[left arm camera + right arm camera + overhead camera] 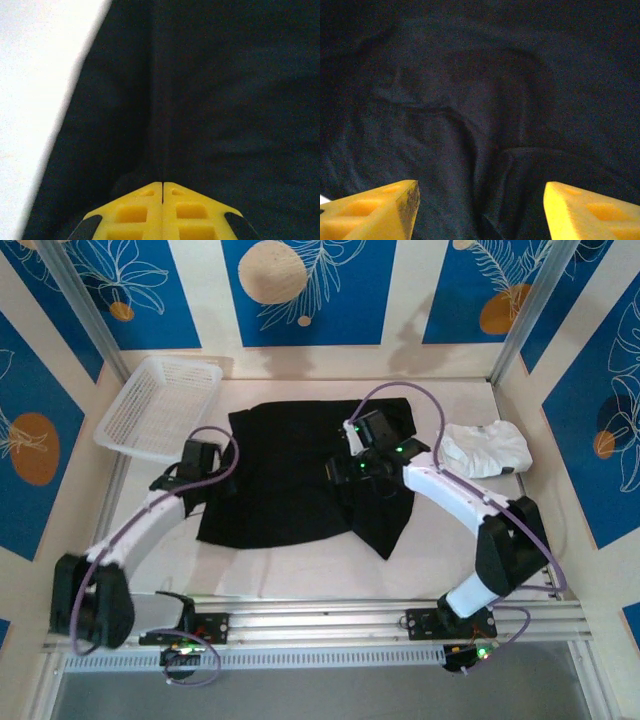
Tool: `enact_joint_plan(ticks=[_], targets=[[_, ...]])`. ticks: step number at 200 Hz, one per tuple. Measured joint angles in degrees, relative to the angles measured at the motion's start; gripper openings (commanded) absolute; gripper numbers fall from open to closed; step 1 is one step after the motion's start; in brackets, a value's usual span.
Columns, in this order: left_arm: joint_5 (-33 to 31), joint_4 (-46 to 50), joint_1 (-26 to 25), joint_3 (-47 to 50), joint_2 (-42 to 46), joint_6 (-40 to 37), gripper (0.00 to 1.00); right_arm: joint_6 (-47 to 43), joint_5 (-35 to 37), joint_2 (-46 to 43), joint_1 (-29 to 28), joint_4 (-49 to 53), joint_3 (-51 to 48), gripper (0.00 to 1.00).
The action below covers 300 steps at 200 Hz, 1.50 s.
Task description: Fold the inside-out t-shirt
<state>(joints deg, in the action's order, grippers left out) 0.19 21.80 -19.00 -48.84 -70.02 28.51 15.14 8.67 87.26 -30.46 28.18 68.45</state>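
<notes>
Looking from the top view, the inside-out t-shirt [290,480] lay spread out, dark side up, in the middle of the pale surface [300,575]. Its lower corner toward 5 o'clock was folded and hung a little crooked. The left hand [208,465] was at the 9 o'clock edge of the shirt, above the cloth. The right hand [348,472] was over the shirt, a little toward 3 o'clock from its centre. A white basket [160,405] stood on the surface at 10 o'clock from the shirt, apart from it. A white garment [487,448] lay crumpled at 3 o'clock, just beside the shirt.

From the left wrist view, the left hand [162,186] had its yellow fingers [135,212] pressed together, with only a thin line between them. The black t-shirt [210,100] lay right below, and a straight crease ran from the fingertips toward 12 o'clock. If any cloth was caught between the fingers, I could not tell. A strip of the surface [35,75] showed toward 9 o'clock.

From the right wrist view, the right hand [480,192] was spread wide, its yellow fingers [375,210] far apart and holding nothing. Under them the t-shirt [470,90] was wrinkled, with a raised fold between the two fingers.
</notes>
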Motion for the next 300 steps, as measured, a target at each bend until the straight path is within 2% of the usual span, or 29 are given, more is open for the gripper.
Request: enact_joint_plan(ticks=[27,44,61,79,107,122,136,149,172,187,199,214,234,258,273,300], targets=[[0.3,-3.3,-17.0,-5.7,3.6,4.1,0.0,0.1,0.6,-6.2,5.8,2.8,0.4,0.67],[0.4,-6.1,-26.8,-10.3,-0.7,5.0,0.0,0.8,0.3,-10.3,11.0,4.2,0.6,0.67],[1.7,-8.3,-33.7,-15.8,-8.3,5.2,0.0,1.7,0.1,-14.6,16.2,5.7,0.6,0.67],[4.6,-10.4,-38.0,-20.5,-16.0,4.4,0.1,2.9,-0.3,-18.7,20.7,6.7,0.3,0.67],[10.0,-11.8,-40.0,-21.3,-21.1,2.4,0.44,4.5,-2.0,-24.1,22.5,7.2,-3.9,0.67],[10.3,-11.5,-39.5,-20.1,-20.3,0.4,0.59,5.6,-3.8,-25.3,21.7,7.2,-7.4,0.67],[9.9,-10.9,-37.9,-17.0,-16.9,-1.5,0.64,6.9,-5.0,-25.4,19.5,6.9,-11.0,0.68],[9.1,-9.6,-34.1,-13.2,-12.7,-1.8,0.66,8.2,-5.5,-25.2,15.5,6.6,-14.3,0.69],[7.7,-7.8,-19.8,-7.6,-7.2,-0.4,0.68,11.2,-5.5,-22.8,7.4,6.1,-18.3,0.7],[6.1,-7.6,-10.7,-5.1,-7.1,0.6,0.69,13.2,-5.2,-20.5,4.7,5.7,-20.3,0.7],[5.3,-7.5,-5.5,-3.8,-8.2,1.1,0.7,14.6,-4.3,-18.6,4.2,5.7,-21.9,0.69],[4.9,-7.8,-1.2,-3.7,-11.8,1.2,0.7,16.0,-2.5,-16.8,4.2,5.8,-23.5,0.69],[4.7,-7.8,1.7,-6.2,-19.8,0.9,0.7,17.2,0.0,-15.5,4.2,6.2,-24.5,0.68],[4.5,-7.5,2.3,-11.1,-29.2,-0.6,0.68,18.2,1.2,-15.5,4.2,5.5,-25.6,0.66],[4.6,-7.4,2.3,-13.8,-33.3,-1.6,0.64,18.6,1.2,-15.3,4.2,5.0,-26.6,0.6],[5.2,-7.4,2.3,-17.1,-37.3,-2.8,0.6,19.3,0.3,-14.3,4.2,2.6,-27.8,0.38]])
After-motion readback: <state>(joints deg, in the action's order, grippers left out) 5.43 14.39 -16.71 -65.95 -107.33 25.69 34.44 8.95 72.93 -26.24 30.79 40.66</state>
